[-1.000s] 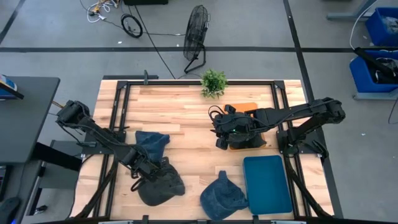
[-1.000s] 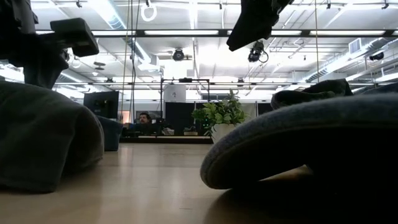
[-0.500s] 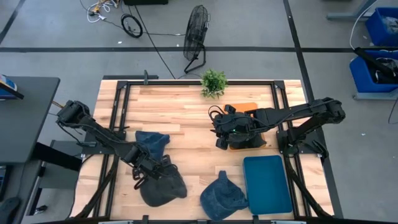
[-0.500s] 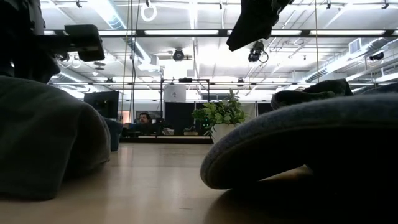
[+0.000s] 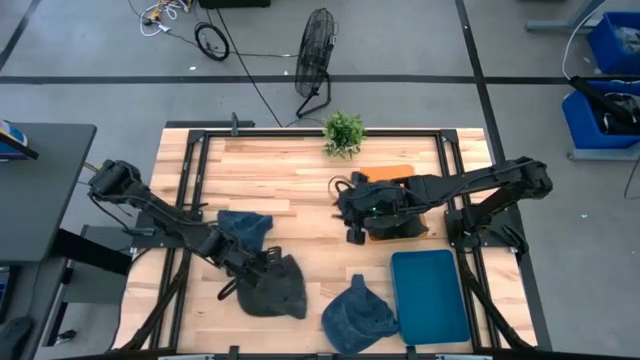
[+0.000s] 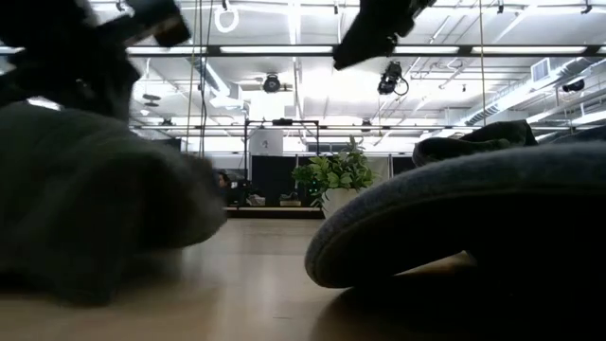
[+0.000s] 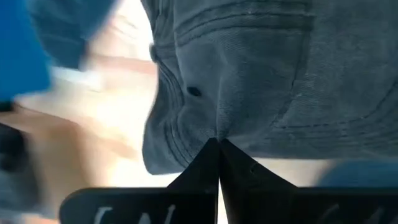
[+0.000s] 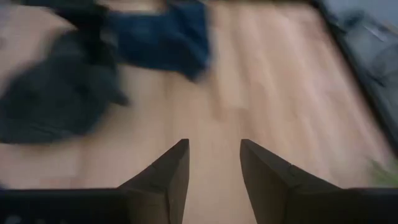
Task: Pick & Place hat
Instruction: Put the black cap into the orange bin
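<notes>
Hat (image 7: 261,81) — pinched between left fingers (image 7: 205,168)

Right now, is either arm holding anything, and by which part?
The left tool is shut on the dark grey fabric hat, pinching a fold near its edge. The right tool is open and holds nothing.

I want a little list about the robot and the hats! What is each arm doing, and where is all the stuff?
left gripper: jaws shut on the dark grey hat, near the table's front left
right gripper: jaws open, empty, above the table's middle
blue hat: lying at the front edge, beside the teal tray
second blue hat: lying on the left side, behind the dark grey hat
orange item: under the right arm, only partly visible
potted plant: at the table's back edge
</notes>
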Controlling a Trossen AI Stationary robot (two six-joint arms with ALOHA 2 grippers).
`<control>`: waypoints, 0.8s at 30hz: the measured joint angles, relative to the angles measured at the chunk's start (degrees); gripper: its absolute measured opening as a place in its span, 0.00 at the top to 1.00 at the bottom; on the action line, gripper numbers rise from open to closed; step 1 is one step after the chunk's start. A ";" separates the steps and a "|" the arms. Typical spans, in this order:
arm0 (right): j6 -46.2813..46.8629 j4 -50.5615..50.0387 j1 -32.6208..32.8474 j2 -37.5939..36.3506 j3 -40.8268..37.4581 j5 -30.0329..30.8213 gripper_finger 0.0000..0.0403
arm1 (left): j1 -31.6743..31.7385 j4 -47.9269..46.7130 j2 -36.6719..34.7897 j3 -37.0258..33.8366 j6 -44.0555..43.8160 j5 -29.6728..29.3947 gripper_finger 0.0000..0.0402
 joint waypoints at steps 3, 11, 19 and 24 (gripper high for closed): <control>-4.81 6.79 0.06 2.45 0.00 -8.82 0.63 | 2.42 3.45 -0.71 0.02 7.77 0.33 0.99; -7.56 19.89 0.19 12.67 0.00 -22.48 0.62 | 8.94 9.65 -0.64 0.02 18.46 0.81 0.99; -12.69 28.24 -0.13 20.56 -0.02 -20.77 0.52 | 13.19 13.69 -0.62 0.02 23.21 6.44 0.99; -18.18 27.79 -0.50 20.84 0.00 -19.50 0.46 | 14.09 14.30 -0.62 0.02 23.28 7.03 0.99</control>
